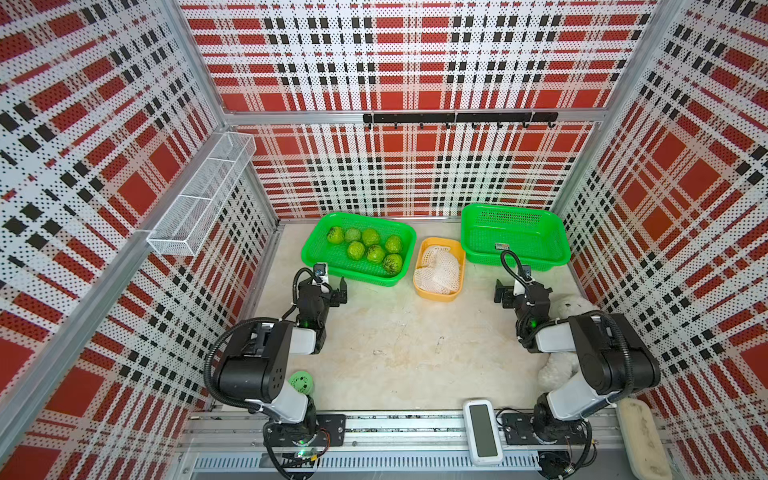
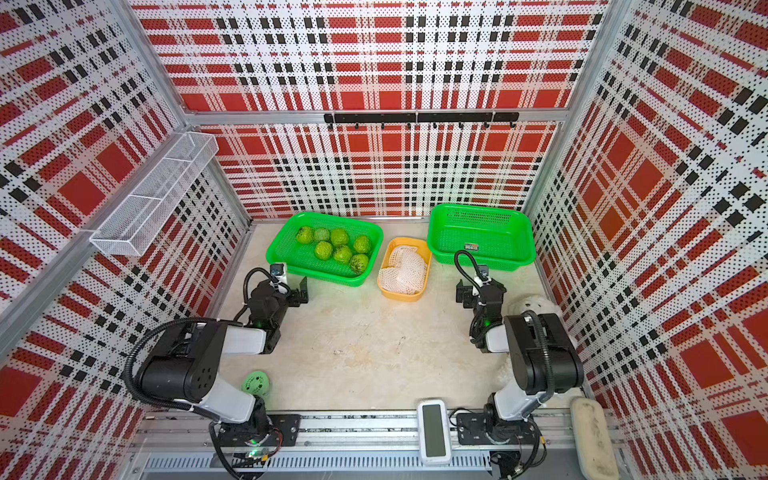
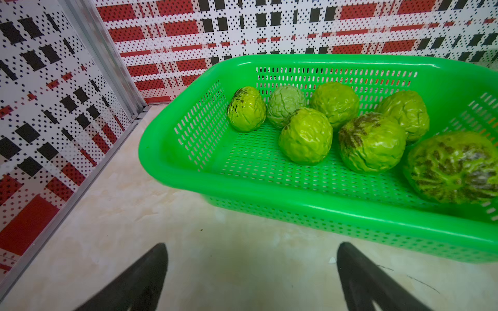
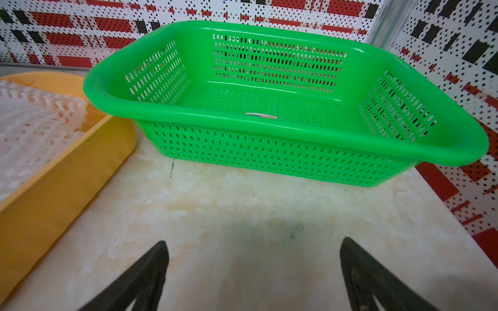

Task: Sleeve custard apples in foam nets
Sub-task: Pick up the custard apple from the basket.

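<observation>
Jaws wide open on both arms, nothing held. My left gripper [image 3: 252, 245] hangs just short of the green basket [image 3: 167, 150]; seven custard apples [image 3: 305, 136] lie inside it, ahead and slightly right. My right gripper [image 4: 253, 241] faces a second green basket [image 4: 242, 115]; foam nets [image 4: 32, 126] sit piled in the yellow tray [image 4: 67, 183], ahead to its left.
</observation>
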